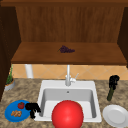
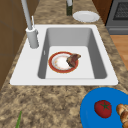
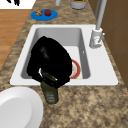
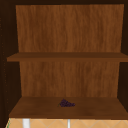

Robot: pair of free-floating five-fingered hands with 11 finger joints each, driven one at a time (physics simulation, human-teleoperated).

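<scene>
My right hand (image 1: 113, 81) is at the right of the sink, on top of a dark green bottle (image 1: 110, 94) that stands upright on the counter. In the right side view this hand (image 3: 50, 61) has its fingers curled round the top of the bottle (image 3: 50, 95). My left hand (image 1: 32, 108) hangs in the air by the right edge of a blue plate (image 1: 10, 112), fingers drooping and holding nothing. It also shows at the far end in the right side view (image 3: 13, 2). The blue plate carries a tomato (image 2: 103, 108) and some brown pieces (image 2: 123, 111).
A white sink (image 1: 42, 92) with a tall faucet (image 1: 68, 76) holds a red-rimmed plate (image 2: 52, 65) with a brown piece of food (image 2: 73, 59). A red round shape (image 1: 67, 115) shows at the sink's front. A white plate (image 1: 115, 115) lies near the bottle. Grapes (image 4: 66, 103) lie on the lower shelf (image 4: 37, 110). A potted plant (image 1: 9, 81) stands at far left.
</scene>
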